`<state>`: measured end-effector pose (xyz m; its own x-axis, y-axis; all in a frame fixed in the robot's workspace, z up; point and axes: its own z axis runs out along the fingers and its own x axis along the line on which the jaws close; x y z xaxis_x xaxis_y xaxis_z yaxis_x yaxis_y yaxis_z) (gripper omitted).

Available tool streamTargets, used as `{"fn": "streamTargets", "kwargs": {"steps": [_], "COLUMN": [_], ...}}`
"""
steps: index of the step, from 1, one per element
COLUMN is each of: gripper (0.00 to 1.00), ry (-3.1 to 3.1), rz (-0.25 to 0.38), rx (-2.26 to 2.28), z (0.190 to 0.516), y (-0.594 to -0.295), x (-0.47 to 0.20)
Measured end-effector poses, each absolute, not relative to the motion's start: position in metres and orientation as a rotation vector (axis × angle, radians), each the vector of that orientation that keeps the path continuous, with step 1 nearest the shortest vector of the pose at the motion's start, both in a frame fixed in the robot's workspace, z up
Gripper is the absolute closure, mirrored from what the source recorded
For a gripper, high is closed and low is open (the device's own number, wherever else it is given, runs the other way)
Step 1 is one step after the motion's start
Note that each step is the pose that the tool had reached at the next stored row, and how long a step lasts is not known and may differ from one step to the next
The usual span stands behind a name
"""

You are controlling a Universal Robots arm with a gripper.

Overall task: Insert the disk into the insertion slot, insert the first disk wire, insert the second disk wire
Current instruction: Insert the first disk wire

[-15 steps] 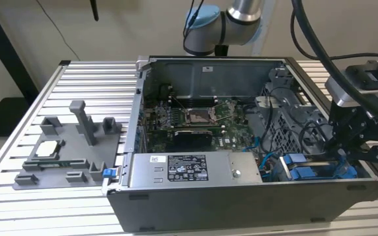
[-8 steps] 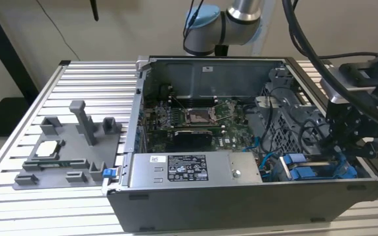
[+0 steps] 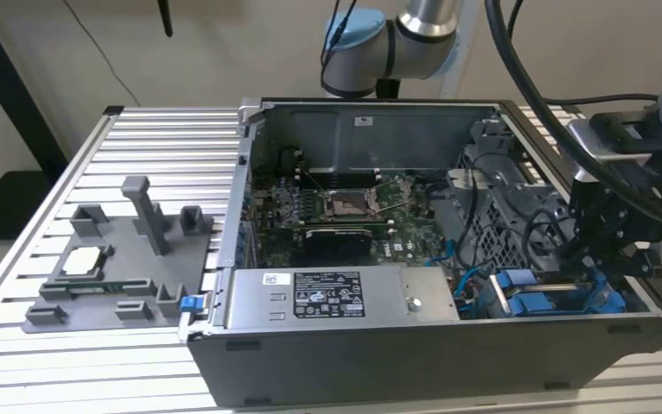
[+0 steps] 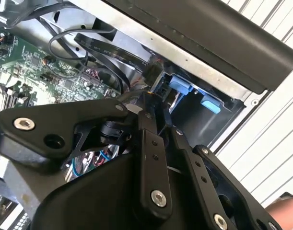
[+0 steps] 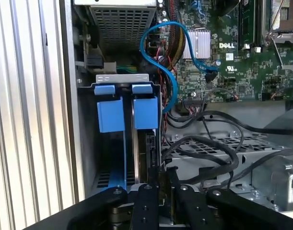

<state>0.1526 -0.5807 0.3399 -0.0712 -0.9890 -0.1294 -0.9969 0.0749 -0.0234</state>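
The disk (image 5: 150, 146) stands edge-on in the insertion slot (image 5: 121, 78), and its blue carrier (image 5: 146, 112) shows beside a second blue tab (image 5: 110, 115). In the exterior view the blue carrier (image 3: 534, 303) sits in the case's near corner on the exterior view's right, with my gripper (image 3: 599, 269) reaching down beside it. In both wrist views my gripper (image 5: 161, 170) (image 4: 153, 102) is drawn together at the disk's edge, apparently shut on the plug of a black disk wire (image 5: 218, 149). A blue wire (image 5: 156, 52) curves from the motherboard down to the disk; its end is hidden.
A silver power-supply box (image 3: 331, 298) lies along the case's near wall. The green motherboard (image 3: 343, 207) fills the case floor, and a perforated grey cage (image 5: 123, 21) sits beyond the bay. A grey fixture plate (image 3: 124, 259) rests on the slatted table at the exterior view's left.
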Motion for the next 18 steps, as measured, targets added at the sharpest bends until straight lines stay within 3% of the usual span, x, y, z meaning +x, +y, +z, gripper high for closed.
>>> {"fn": "streamTargets", "kwargs": {"steps": [18], "gripper": [1.00], "ry": [2.240], "rz": [0.109], "rx": [-2.040], "z": [0.3386], "y": [-0.5816], "x": [0.1528]}}
